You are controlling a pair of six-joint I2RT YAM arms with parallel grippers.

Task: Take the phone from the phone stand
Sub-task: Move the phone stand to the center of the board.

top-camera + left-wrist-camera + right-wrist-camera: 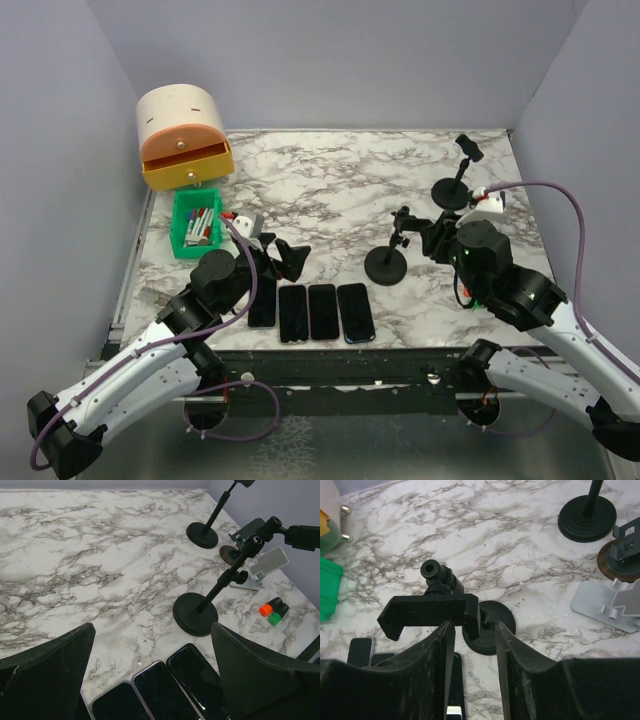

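Our right gripper (475, 627), the nearer one, has its fingers partly apart astride the stand clamp (430, 612) just left; the clamp lies crosswise, no phone in it.

Left gripper (152, 630) raised, jaws spread wide, right gripper (472, 627) extended forward, jaws narrowly apart.

table (330, 190): marble-look, smooth | phones (323, 312): glossy glass | stand base (187, 619): matt blk
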